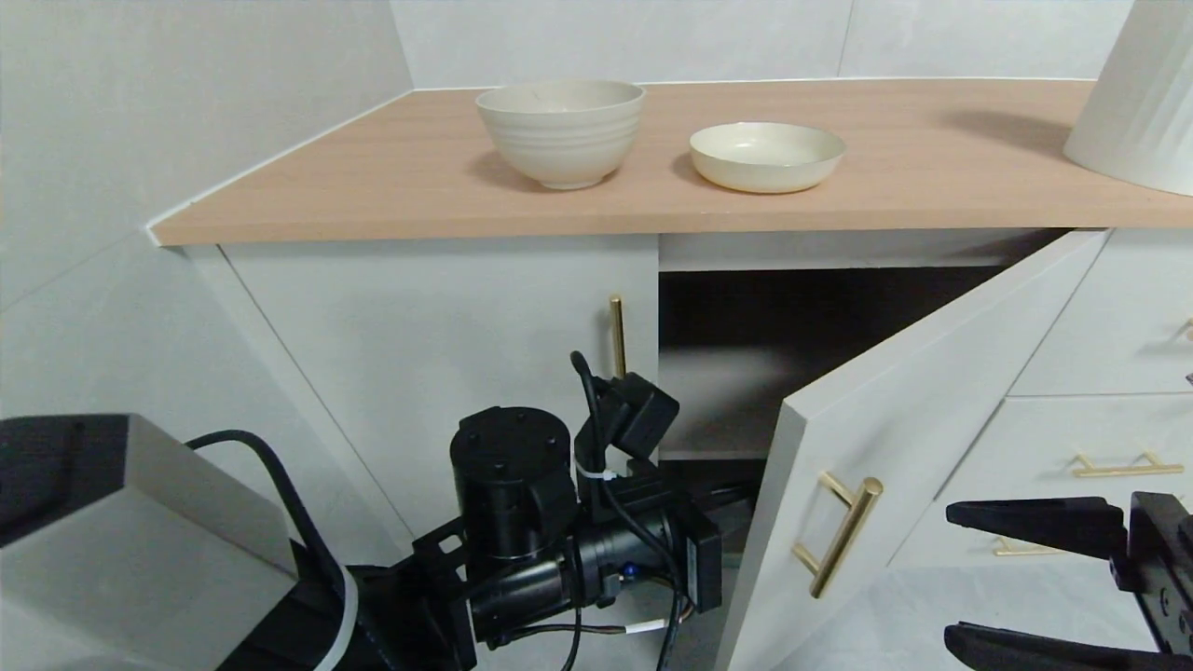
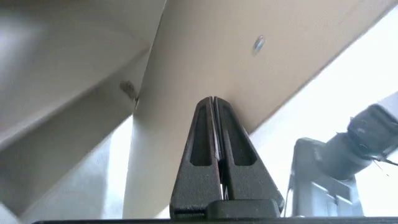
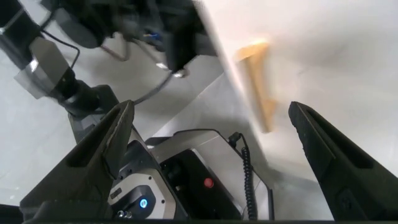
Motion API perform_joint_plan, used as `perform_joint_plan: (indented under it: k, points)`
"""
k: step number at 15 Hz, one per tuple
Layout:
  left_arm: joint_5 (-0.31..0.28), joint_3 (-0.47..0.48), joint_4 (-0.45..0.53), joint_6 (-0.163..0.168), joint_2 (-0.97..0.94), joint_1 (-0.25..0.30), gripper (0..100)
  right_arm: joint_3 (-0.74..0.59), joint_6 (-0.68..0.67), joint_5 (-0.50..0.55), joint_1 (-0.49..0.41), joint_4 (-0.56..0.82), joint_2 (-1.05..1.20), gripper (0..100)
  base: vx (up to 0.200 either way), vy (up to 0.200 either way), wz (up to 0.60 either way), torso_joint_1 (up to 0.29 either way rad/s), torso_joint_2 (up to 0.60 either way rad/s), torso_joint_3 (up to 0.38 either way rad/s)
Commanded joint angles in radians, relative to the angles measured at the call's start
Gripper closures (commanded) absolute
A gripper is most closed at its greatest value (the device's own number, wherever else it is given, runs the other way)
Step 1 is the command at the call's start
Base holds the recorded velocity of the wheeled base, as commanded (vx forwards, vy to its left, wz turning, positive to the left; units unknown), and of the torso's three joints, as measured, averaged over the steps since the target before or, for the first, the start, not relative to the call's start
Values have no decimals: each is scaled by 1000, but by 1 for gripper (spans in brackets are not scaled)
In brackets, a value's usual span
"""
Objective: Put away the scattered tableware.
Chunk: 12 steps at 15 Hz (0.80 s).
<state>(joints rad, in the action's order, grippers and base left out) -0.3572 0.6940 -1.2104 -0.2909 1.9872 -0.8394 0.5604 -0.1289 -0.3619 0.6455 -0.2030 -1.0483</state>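
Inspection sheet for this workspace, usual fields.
Surface: wooden countertop over white cabinets.
Job's things: deep bowl and shallow dish, upright, side by side, apart, on the countertop.
Clutter: white ribbed object at the countertop's right end.
Grippers: left gripper shut, near a white panel; right gripper open, low beside the open cabinet door.
Cables: black cable tied along the left arm.
Surroundings: drawers with brass handles right of the door; white walls.

No readable text, labels, numbers or signs, unmarked bowl (image 1: 560, 130), unmarked shallow dish (image 1: 766, 156), blank cabinet door (image 1: 895, 391)
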Motion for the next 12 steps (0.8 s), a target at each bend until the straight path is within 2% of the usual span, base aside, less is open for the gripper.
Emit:
perform_joint_plan:
  k: [1, 9, 12]
  points:
    - [-11, 58, 32, -1, 31, -1, 100, -1, 0, 0, 0, 0, -1, 0, 0, 0, 0, 0, 0, 0]
    - [-12, 136, 75, -4, 70, -1, 100, 1, 0, 0, 0, 2, 8, 0, 0, 0, 0, 0, 0, 0]
    - [-12, 180, 118, -4, 74, -3, 100, 1, 0, 0, 0, 0, 11, 0, -200, 0, 0, 4, 4, 1]
